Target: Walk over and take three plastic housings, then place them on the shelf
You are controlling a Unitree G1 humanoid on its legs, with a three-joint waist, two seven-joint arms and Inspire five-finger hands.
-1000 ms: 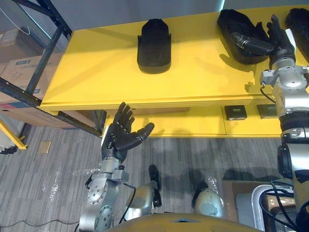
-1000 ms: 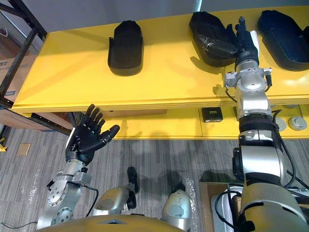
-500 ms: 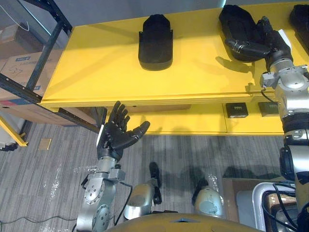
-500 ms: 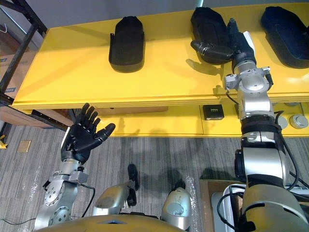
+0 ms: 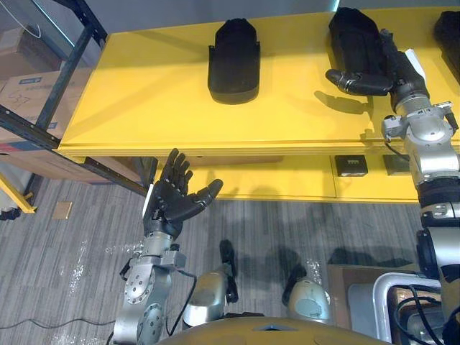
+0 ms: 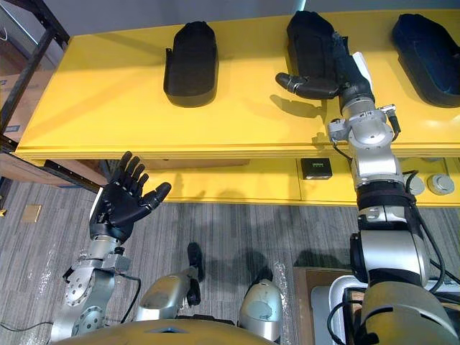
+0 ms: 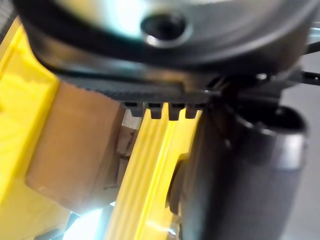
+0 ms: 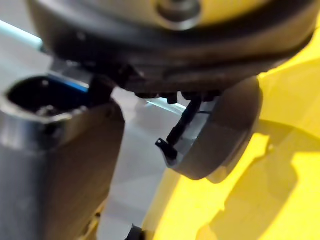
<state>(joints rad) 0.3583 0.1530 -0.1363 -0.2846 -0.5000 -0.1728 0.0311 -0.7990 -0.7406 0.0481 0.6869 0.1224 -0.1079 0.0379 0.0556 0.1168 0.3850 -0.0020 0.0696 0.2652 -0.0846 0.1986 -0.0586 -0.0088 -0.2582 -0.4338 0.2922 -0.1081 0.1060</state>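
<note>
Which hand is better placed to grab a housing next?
Right: the right hand is open at the middle housing on the yellow surface; the left hand hangs open below its edge.

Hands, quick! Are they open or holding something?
Left hand: open, holding nothing.
Right hand: open, thumb out, at the middle housing, not gripping it.

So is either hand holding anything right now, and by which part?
Nothing is gripped: the right hand is open at the middle housing, near end; left hand empty.
</note>
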